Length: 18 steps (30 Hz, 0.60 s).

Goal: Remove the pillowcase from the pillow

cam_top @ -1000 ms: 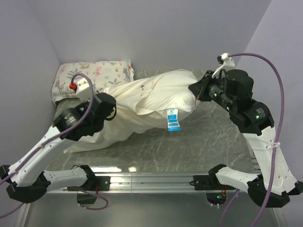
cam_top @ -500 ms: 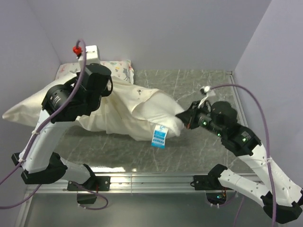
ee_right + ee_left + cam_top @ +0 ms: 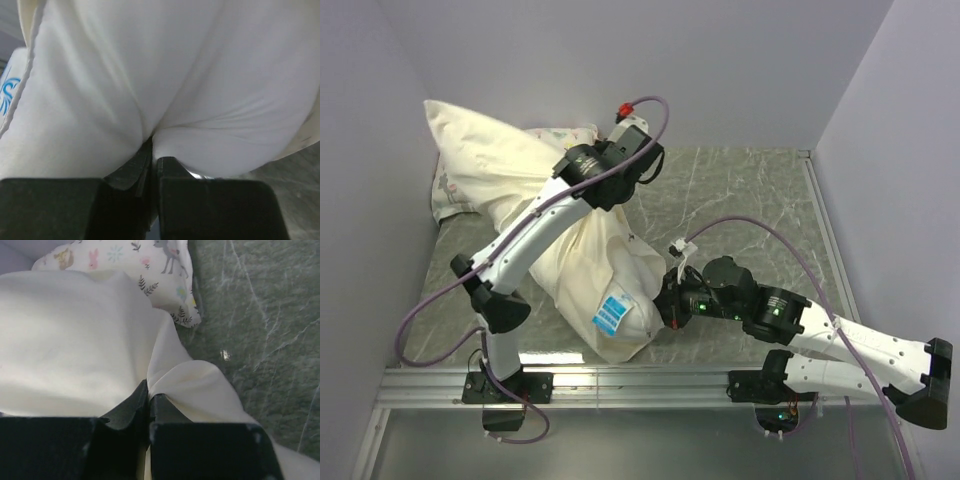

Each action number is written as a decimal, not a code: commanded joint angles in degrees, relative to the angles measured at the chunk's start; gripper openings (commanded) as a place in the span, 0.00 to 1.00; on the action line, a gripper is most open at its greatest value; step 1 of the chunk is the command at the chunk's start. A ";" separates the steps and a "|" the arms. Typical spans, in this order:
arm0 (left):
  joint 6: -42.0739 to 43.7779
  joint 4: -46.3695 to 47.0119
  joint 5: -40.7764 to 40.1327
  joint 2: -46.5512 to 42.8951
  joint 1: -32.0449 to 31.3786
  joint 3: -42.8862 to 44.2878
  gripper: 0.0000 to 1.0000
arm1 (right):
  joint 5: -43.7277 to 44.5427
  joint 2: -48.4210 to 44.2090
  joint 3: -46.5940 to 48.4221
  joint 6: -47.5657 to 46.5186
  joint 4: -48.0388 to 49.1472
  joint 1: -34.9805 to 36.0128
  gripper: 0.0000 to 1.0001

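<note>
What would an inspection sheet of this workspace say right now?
Surface: grey marbled table.
Job's things: cream pillowcase lifted toward the far left; white pillow near the front edge, blue label showing.
Clutter: animal-print pillow at back left.
Grippers: left tool shut on pillowcase; right tool shut on pillow.
Cables: purple cables loop off both arms.
Surroundings: lavender walls.

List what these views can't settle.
- Top view: tips of the left gripper, hidden by its own wrist and the pillowcase.
- Top view: far end of the pillow, inside the pillowcase.
- Top view: printed pillow, mostly covered by the pillowcase.
- Right wrist view: blue label, cut off by the left edge.
</note>
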 commanded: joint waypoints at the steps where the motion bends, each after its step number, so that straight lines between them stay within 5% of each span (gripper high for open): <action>1: 5.66 14.45 0.71 3.20 0.74 3.85 0.07 | -12.09 -2.86 3.94 -2.56 10.06 2.12 0.00; 7: 5.15 22.46 15.31 12.25 1.01 -0.46 0.07 | -13.78 -5.32 -0.53 -1.08 17.45 2.12 0.00; 13: 2.34 27.72 23.66 15.62 1.18 -7.13 0.09 | 2.19 -10.06 -5.02 2.53 12.11 0.54 0.00; 16: 1.89 29.14 25.69 16.05 1.19 -6.98 0.18 | 15.72 -12.79 -5.46 6.56 3.68 -2.44 0.00; 18: 1.72 28.79 26.65 16.23 1.10 -5.66 0.41 | 24.41 -13.50 -5.46 9.82 -3.34 -4.20 0.01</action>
